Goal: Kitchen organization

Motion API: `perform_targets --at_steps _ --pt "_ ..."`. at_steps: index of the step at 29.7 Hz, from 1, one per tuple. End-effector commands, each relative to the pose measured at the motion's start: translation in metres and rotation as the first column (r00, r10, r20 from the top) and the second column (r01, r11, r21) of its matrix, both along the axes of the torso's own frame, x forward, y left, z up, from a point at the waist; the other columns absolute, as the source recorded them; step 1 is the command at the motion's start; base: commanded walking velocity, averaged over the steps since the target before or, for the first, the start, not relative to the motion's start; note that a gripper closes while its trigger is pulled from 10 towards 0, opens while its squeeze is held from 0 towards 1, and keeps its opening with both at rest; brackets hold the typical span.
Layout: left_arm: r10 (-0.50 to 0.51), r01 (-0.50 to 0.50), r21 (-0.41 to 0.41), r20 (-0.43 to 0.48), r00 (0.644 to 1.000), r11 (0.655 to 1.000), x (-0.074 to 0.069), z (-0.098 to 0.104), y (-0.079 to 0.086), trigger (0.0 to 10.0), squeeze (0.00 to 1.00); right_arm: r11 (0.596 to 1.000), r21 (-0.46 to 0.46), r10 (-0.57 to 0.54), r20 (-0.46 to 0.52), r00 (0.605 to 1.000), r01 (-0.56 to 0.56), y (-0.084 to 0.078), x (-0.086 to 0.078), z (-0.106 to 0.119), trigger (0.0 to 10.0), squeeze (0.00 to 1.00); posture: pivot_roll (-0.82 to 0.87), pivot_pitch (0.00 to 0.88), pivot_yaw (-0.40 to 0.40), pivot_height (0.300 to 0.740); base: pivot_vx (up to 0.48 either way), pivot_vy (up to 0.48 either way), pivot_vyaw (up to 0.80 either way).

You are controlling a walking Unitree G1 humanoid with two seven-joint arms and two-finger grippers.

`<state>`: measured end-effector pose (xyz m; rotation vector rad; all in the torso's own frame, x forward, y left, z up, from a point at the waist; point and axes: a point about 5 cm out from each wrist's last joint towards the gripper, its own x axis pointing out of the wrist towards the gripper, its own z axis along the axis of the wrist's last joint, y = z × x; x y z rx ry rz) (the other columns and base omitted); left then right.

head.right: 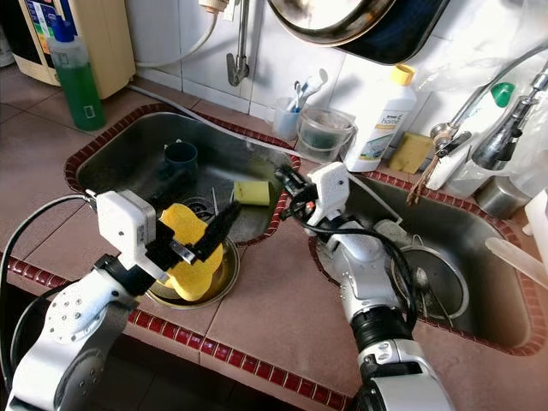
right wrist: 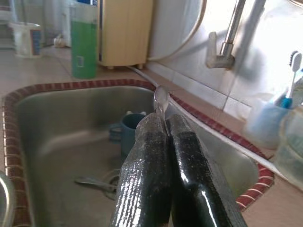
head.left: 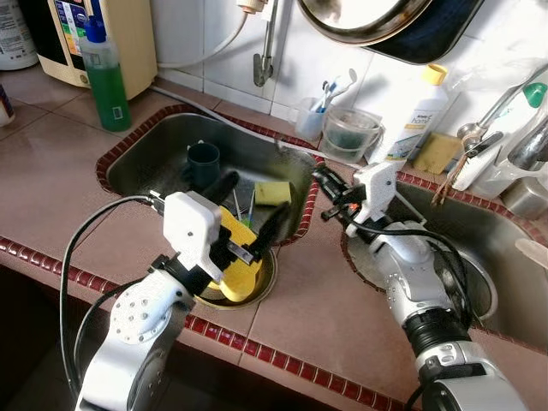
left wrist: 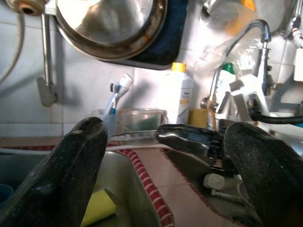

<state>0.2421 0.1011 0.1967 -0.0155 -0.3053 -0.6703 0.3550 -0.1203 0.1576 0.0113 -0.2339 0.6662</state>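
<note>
Nearest, at the counter's red-tiled front edge (head.left: 282, 360): a steel bowl (head.left: 267, 281) with a yellow pad (head.left: 238, 272) lying in it, parked close to the drop, so little margin for a nudge outward.

Just above it, the left gripper (head.left: 248, 210): spread wide, holding nothing, pointing level toward the wall from over the bowl. Probably poised that way to stay clear of the other arm.

Further in, over the tiled ridge between the two basins, the right gripper (right wrist: 162, 124): pinched tight on a thin metal spoon (right wrist: 161, 97), bowl end poking out past the fingertips. Held low and pointed toward the left sink (head.left: 145, 154), likely to carry the spoon across the ridge without catching the rim.

Inside that sink: a dark cup (head.left: 204, 163) upright near the middle, a sink sponge (head.left: 272, 193) against the near-right wall, loose cutlery by the drain. Open steel floor left of the cup; tighter room by the sponge.

In the right sink (head.left: 488, 231): a round lid or plate and more cutlery.

Farthest, along the tiled wall: a green bottle (head.left: 107, 77), a toothbrush cup (head.left: 310, 116), a clear tub (head.left: 349, 133), a white bottle (head.left: 415, 111), and a hanging pan (head.left: 368, 17) overhead, limiting upward reach there.
</note>
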Motion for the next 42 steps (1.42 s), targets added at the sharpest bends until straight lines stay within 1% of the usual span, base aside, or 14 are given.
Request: perform_targets --at_steps 1,3,7,12,16,17,19,21,27,30,33,38,39,42 --pt "-0.049 0.049 -0.005 0.006 0.999 0.999 -0.008 0.004 -0.008 10.0 0.0 0.999 0.009 0.031 -0.014 0.999 -0.031 -0.003 0.002 0.002 10.0 0.0 -0.07 0.099 -0.16 0.74 0.0 0.0 0.0" --pt "-0.056 0.056 -0.006 0.001 0.998 0.998 -0.009 0.004 -0.009 10.0 0.0 0.999 0.011 0.041 -0.017 0.999 -0.041 -0.002 0.002 0.002 10.0 0.0 -0.07 0.104 -0.16 0.74 0.0 0.0 0.0" --pt "-0.078 0.078 -0.011 -0.014 0.997 0.997 -0.015 0.004 -0.013 10.0 0.0 0.997 0.038 0.066 -0.06 0.996 -0.064 -0.005 0.004 -0.002 10.0 0.0 -0.06 0.106 -0.159 0.74 0.0 0.0 0.0" --pt "-0.093 0.092 -0.015 -0.026 0.995 0.996 -0.02 0.005 -0.015 10.0 0.0 0.996 0.025 0.085 -0.104 0.991 -0.083 -0.006 0.006 -0.009 10.0 0.0 -0.06 0.114 -0.16 0.74 0.0 0.0 0.0" --pt "-0.104 0.104 -0.016 -0.04 0.994 0.994 -0.025 0.006 -0.016 10.0 0.0 0.996 0.012 0.091 -0.126 0.988 -0.091 -0.007 0.007 -0.013 10.0 0.0 -0.05 0.132 -0.16 0.74 0.0 0.0 0.0" --pt "-0.118 0.117 -0.015 -0.052 0.992 0.993 -0.029 0.005 -0.018 10.0 0.0 0.995 0.007 0.096 -0.136 0.986 -0.096 -0.006 0.008 -0.014 10.0 0.0 -0.05 0.141 -0.161 0.74 0.0 0.0 0.0" --pt "-0.134 0.134 -0.016 -0.066 0.989 0.991 -0.033 0.005 -0.02 10.0 0.0 0.995 0.007 0.099 -0.143 0.985 -0.099 -0.006 0.009 -0.014 10.0 0.0 -0.05 0.151 -0.16 0.74 0.0 0.0 0.0" --pt "-0.134 0.134 -0.016 -0.066 0.989 0.991 -0.033 0.005 -0.02 10.0 0.0 0.995 0.007 0.099 -0.143 0.985 -0.099 -0.006 0.009 -0.014 10.0 0.0 -0.05 0.151 -0.16 0.74 0.0 0.0 0.0" --pt "-0.189 0.188 -0.023 -0.106 0.976 0.982 -0.046 0.004 -0.026 10.0 0.0 0.995 0.001 0.097 -0.154 0.983 -0.098 -0.006 0.014 -0.011 10.0 0.0 -0.05 0.186 -0.159 0.74 0.0 0.0 0.0" --pt "-0.2 0.2 -0.019 -0.124 0.972 0.98 -0.05 0.003 -0.026 10.0 0.0 0.993 0.002 0.115 -0.152 0.982 -0.116 -0.003 0.016 -0.008 10.0 0.0 -0.05 0.201 -0.158 0.74 0.0 0.0 0.0" --pt "-0.212 0.215 -0.002 -0.157 0.965 0.977 -0.055 -0.002 -0.026 10.0 0.0 0.989 0.007 0.15 -0.133 0.98 -0.15 0.004 0.018 -0.002 10.0 0.0 -0.05 0.213 -0.157 0.74 0.0 0.0 0.0" --pt "-0.208 0.216 0.018 -0.192 0.959 0.976 -0.058 -0.01 -0.025 10.0 0.0 0.983 0.022 0.182 -0.112 0.977 -0.181 0.012 0.019 0.006 10.0 0.0 -0.06 0.226 -0.156 0.74 0.0 0.0 0.0" --pt "-0.2 0.21 0.028 -0.207 0.958 0.977 -0.059 -0.013 -0.024 10.0 0.0 0.979 0.028 0.202 -0.101 0.974 -0.2 0.016 0.02 0.01 10.0 0.0 -0.06 0.228 -0.155 0.74 0.0 0.0 0.0" --pt "-0.195 0.206 0.032 -0.211 0.958 0.978 -0.059 -0.013 -0.024 10.0 0.0 0.974 0.038 0.226 -0.092 0.97 -0.223 0.021 0.021 0.013 10.0 0.0 -0.06 0.232 -0.155 0.74 0.0 0.0 0.0"
